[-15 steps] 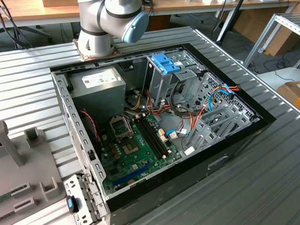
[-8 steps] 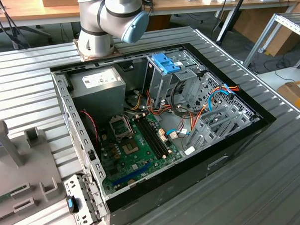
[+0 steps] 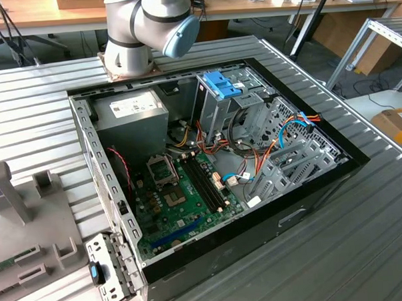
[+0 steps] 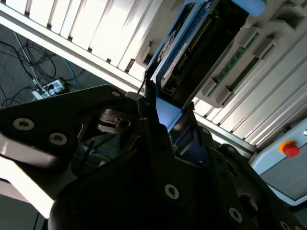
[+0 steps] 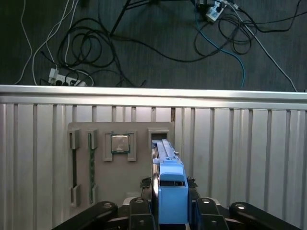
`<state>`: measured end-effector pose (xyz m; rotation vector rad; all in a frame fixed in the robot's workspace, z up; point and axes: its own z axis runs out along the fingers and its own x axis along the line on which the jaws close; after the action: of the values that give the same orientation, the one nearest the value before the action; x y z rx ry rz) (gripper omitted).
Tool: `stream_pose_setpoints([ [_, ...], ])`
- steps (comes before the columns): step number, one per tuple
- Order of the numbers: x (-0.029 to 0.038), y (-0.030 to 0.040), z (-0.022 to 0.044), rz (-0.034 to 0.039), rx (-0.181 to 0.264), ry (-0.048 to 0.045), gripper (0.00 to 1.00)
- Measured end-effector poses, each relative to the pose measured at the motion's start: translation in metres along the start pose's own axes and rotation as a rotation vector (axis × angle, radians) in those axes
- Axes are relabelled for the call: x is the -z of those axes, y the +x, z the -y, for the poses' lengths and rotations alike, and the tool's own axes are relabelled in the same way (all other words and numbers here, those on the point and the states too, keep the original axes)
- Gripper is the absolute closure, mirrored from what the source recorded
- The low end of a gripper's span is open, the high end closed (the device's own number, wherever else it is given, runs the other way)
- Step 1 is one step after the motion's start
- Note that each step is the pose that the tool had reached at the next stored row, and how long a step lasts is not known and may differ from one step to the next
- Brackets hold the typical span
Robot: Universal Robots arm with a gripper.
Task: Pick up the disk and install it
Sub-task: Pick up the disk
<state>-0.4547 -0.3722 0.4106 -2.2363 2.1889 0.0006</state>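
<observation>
a: where's the disk (image 5: 169,184)?

b: in the first wrist view it stands on edge between the tool's (image 5: 170,214) fingers (image 5: 139,211), which pinch its flat sides. the bright blue plastic carrier faces the camera, with the grey metal slab behind it. in the second wrist view the disk (image 4: 192,48) runs out from the tool (image 4: 168,115), showing a pale label strip and a dark underside.

a: so the pick is done?

b: i judge so. it looks carried above the worktop (image 5: 240,158), with the grey holder plate (image 5: 120,177) lying beyond it. i can't tell for certain that its far end is clear of the plate's slot.

a: and installing?

b: not yet done. in the exterior view the open computer case (image 3: 290,216) sits on the ribbed metal worktop (image 3: 39,111), apart from the holder plate (image 3: 37,227) at the exterior view's left. the sheet-metal drive cage (image 3: 216,120), capped by a ribbed blue tab (image 3: 221,83), stands upright inside the case, beside the green motherboard (image 3: 183,191).

a: what would that ask of the arm?

b: my guess is the carrier has to be square to a narrow bay. stiff plastic rails on thin stamped steel would bind if tilted, and loose orange and blue cables (image 3: 290,130) crowd nearby.
</observation>
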Motion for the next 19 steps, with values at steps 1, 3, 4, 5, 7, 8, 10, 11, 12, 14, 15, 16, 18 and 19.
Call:
stream_pose_setpoints([
  [1, 0.0087, -0.0001, 0.0001, 0.0001, 0.0, 0.0001, 0.63],
  [3, 0.0238, -0.0002, 0.0002, 0.0, 0.0, 0.0, 0.63],
  [4, 0.0318, -0.0003, 0.0003, 0.0001, 0.0, 0.0, 0.63],
  [5, 0.036, -0.0003, 0.0003, 0.0, 0.0, -0.0001, 0.63],
  [7, 0.048, -0.0004, 0.0004, 0.0001, 0.0, 0.0001, 0.63],
  [8, 0.0555, -0.0005, 0.0005, 0.0, 0.0, 0.0, 0.63],
  [10, 0.0737, -0.0007, 0.0007, 0.0, 0.0, -0.0001, 0.63],
  [11, 0.0758, -0.0007, 0.0007, 0.0, 0.0, -0.0001, 0.63],
  [12, 0.076, -0.0007, 0.0007, 0.0, 0.0, 0.0, 0.63],
  [14, 0.0761, -0.0007, 0.0007, 0.0, 0.0, 0.0, 0.63],
  [15, 0.0772, -0.0007, 0.0006, 0.0, 0.0, -0.0001, 0.63],
  [16, 0.0821, -0.0007, 0.0007, 0.0, 0.0, 0.0, 0.63],
  [18, 0.0942, -0.0008, 0.0008, 0.0, 0.0, -0.0001, 0.63],
  [19, 0.0966, -0.0009, 0.0008, 0.0, 0.0, -0.0001, 0.63],
])
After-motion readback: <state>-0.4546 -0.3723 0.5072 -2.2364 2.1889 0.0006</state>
